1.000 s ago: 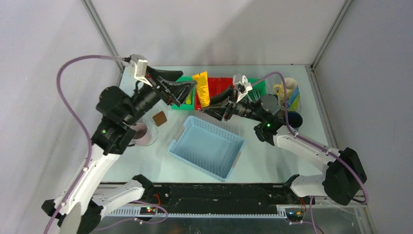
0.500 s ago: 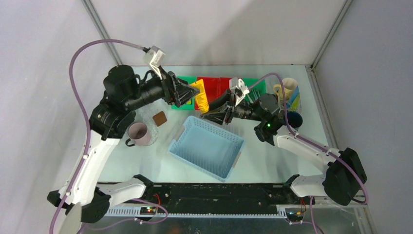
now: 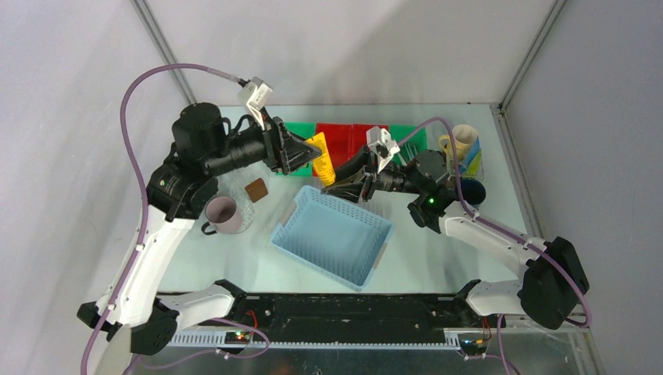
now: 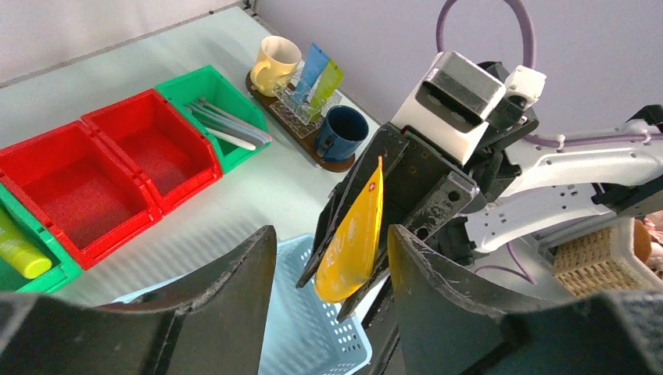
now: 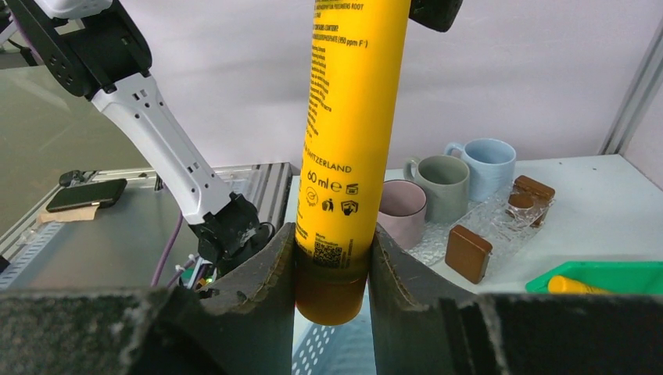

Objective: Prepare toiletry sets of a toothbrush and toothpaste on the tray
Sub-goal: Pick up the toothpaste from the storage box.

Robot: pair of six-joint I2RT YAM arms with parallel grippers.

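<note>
Pinching yellow tube (image 5: 348, 133), right gripper (image 5: 332, 238) faces gaping left gripper (image 4: 330, 232); toothbrushes (image 4: 224, 125) in green bin (image 4: 188, 77).

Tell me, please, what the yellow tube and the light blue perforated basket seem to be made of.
The yellow printed tube: probably soft plastic, satin sheen; text printed on its smooth skin. The light blue perforated basket: likely rigid moulded plastic, matt; even grid of holes.

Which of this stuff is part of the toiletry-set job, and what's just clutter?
Job: yellow toothpaste tube, clamped in right gripper; toothbrushes in green bin; light blue basket as the tray.
Lying about: cream mug, dark blue mug, pink mug, grey mug, pale blue mug; red bins; brown blocks.
</note>
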